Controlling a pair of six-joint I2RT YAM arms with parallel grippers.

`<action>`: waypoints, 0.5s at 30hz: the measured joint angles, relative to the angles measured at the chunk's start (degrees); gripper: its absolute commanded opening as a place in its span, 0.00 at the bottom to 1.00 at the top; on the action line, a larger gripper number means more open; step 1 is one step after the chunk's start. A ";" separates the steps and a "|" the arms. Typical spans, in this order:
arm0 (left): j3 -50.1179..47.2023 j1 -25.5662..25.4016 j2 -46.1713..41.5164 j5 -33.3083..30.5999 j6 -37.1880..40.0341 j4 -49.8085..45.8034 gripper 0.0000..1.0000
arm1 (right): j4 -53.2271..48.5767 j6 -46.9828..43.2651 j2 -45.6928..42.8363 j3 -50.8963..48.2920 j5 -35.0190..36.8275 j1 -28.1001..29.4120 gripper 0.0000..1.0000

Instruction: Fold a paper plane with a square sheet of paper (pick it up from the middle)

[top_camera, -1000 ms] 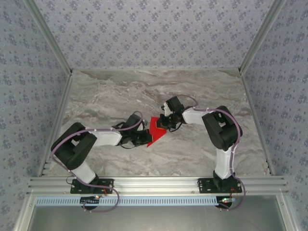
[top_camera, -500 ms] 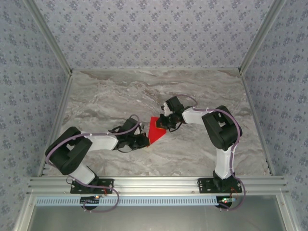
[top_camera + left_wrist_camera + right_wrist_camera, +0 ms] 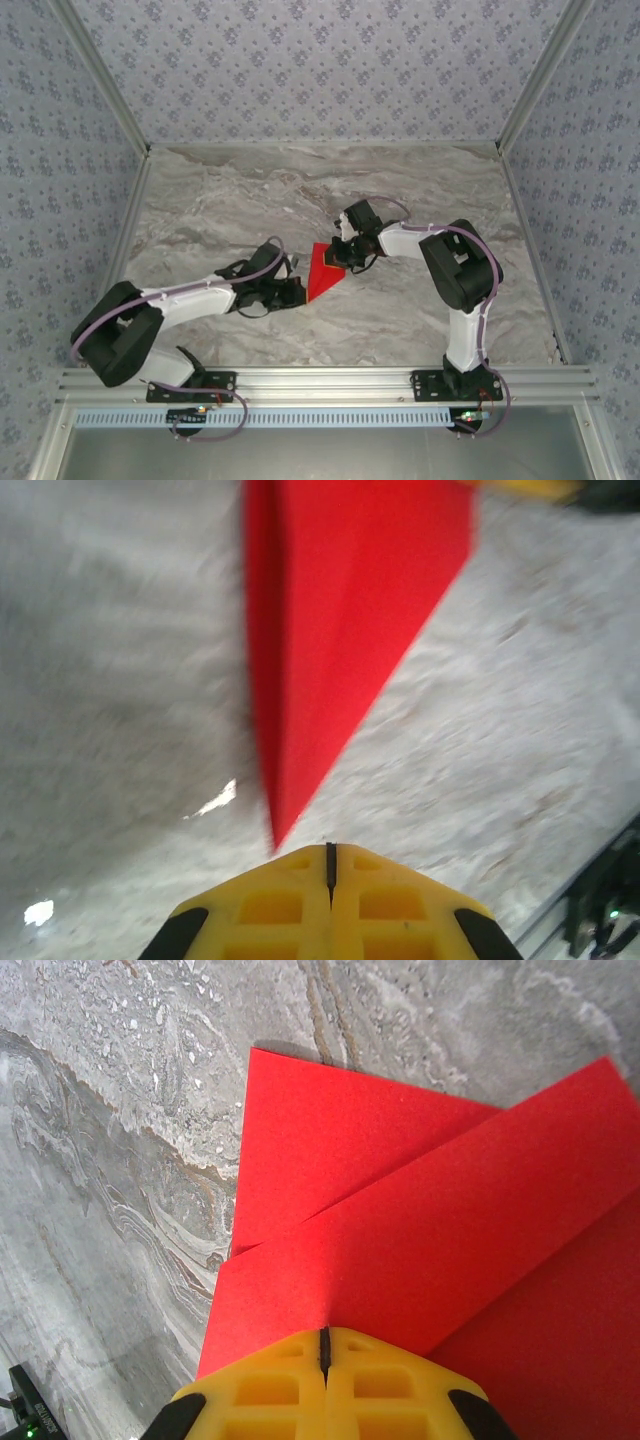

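Left fingers (image 3: 270,910), closed empty, have drawn back from the creased, sharp-tipped paper plane (image 3: 340,630); right fingers (image 3: 270,1390), closed, rest on it.

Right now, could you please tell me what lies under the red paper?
Grey marble table shows around the folded red paper, so the paper apparently rests on it. Its upper flap overlaps a lower red layer. The tabletop directly beneath is covered.

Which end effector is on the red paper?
The right end effector rests on the folded red paper; the left end effector sits just short of its pointed tip.
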 measured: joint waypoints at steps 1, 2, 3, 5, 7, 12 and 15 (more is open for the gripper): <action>0.59 0.00 -0.26 -0.46 0.02 0.96 0.01 | 0.00 0.00 0.00 0.00 0.02 0.00 0.00; 1.16 0.00 -0.20 -1.09 0.04 1.84 0.01 | -0.02 0.02 0.00 0.00 0.02 0.00 0.00; 1.73 0.00 0.15 -1.51 0.04 2.25 0.01 | -0.02 0.02 0.00 0.00 0.00 0.00 0.00; 3.39 0.00 1.97 -2.80 0.07 2.60 0.00 | -0.04 0.02 0.00 0.02 0.02 0.00 0.00; 5.22 0.00 4.81 -3.65 0.07 2.67 0.00 | -0.39 0.02 0.11 0.26 0.02 0.00 0.00; 6.75 0.04 11.04 -4.81 0.02 2.56 0.00 | -0.87 0.04 0.22 0.59 0.00 0.00 0.00; 6.60 0.04 12.59 -4.87 -0.17 2.45 0.00 | -1.01 0.04 0.22 0.66 0.00 0.04 0.00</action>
